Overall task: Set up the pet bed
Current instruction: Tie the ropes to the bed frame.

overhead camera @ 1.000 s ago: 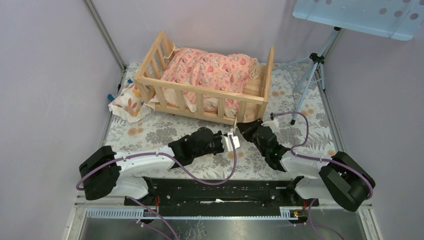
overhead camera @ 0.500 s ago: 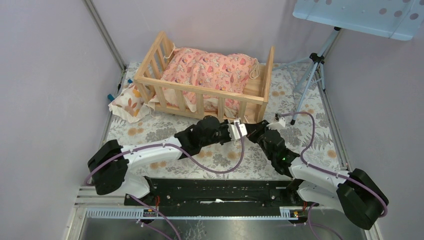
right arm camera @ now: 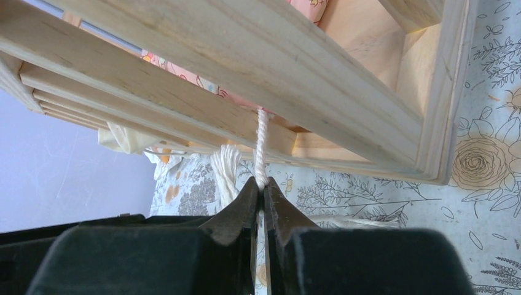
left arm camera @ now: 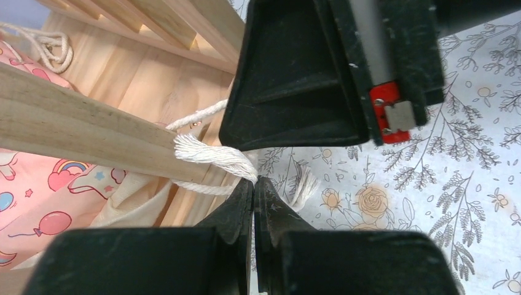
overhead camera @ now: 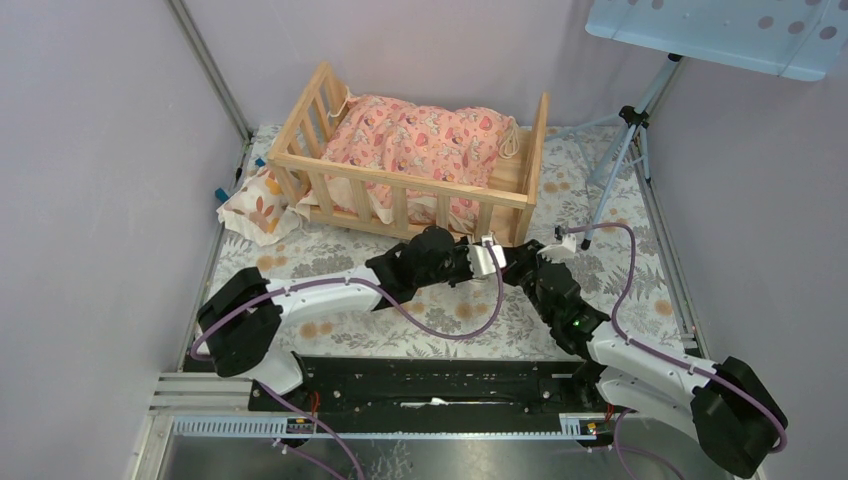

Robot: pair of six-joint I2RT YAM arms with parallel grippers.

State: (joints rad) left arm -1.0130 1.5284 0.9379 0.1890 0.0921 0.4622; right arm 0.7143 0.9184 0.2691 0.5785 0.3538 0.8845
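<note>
The pet bed [overhead camera: 400, 195], a light wood slatted frame, stands at the back middle with a pink patterned cushion [overhead camera: 415, 140] inside it. Both grippers meet at its front right corner. My left gripper [overhead camera: 488, 256] is shut, its tips [left arm camera: 254, 180] pinching the frayed end of a white cord [left arm camera: 212, 157] beside the bed's rail [left arm camera: 74, 123]. My right gripper [overhead camera: 512, 262] is shut [right arm camera: 261, 183] on another white cord [right arm camera: 261, 144] that hangs down from the bed's front rail [right arm camera: 276, 67]. The right gripper's black body [left arm camera: 307, 74] fills the top of the left wrist view.
A small cream pillow with orange leaves [overhead camera: 255, 205] lies left of the bed against the wall. A tripod [overhead camera: 620, 150] stands at the back right under a pale panel. A floral cloth [overhead camera: 330, 255] covers the table. Walls close in on both sides.
Both arms have shifted a little to the right by the bed's front right corner, the left one also forward. The right jaws have narrowed onto the cord.
</note>
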